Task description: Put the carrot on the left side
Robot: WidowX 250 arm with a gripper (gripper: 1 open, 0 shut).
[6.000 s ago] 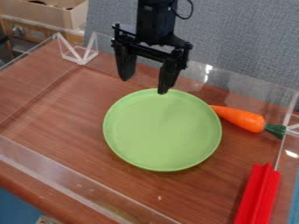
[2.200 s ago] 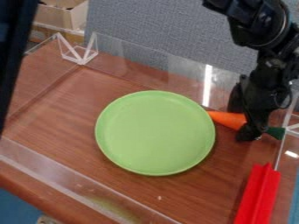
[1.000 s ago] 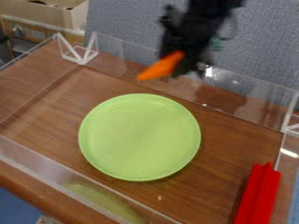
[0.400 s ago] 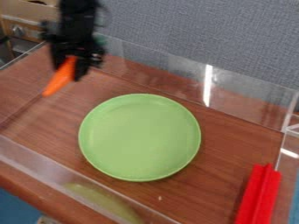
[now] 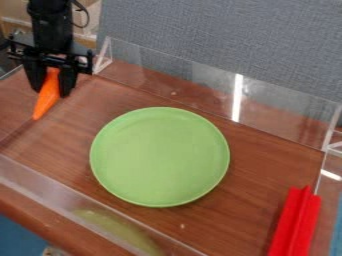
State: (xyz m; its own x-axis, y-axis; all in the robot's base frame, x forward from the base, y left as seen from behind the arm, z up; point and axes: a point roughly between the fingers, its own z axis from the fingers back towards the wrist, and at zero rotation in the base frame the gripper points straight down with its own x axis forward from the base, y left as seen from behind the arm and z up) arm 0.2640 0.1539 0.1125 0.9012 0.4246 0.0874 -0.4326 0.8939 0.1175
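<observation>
The orange carrot [image 5: 46, 98] hangs tilted above the left part of the wooden table, point down. My black gripper [image 5: 50, 78] is shut on its upper end and comes down from the top left corner of the view. The carrot's green top is hidden between the fingers. The green plate [image 5: 159, 156] lies right of the carrot, apart from it.
A clear acrylic wall [image 5: 241, 95] runs round the wooden table [image 5: 40, 140]. Flat red bars [image 5: 295, 225] lie at the front right. A white triangular stand [image 5: 91, 58] sits at the back left corner. Cardboard boxes [image 5: 11, 22] stand behind the wall.
The gripper has carried the carrot from above the plate's far side over to the left end of the table and lowered it a little.
</observation>
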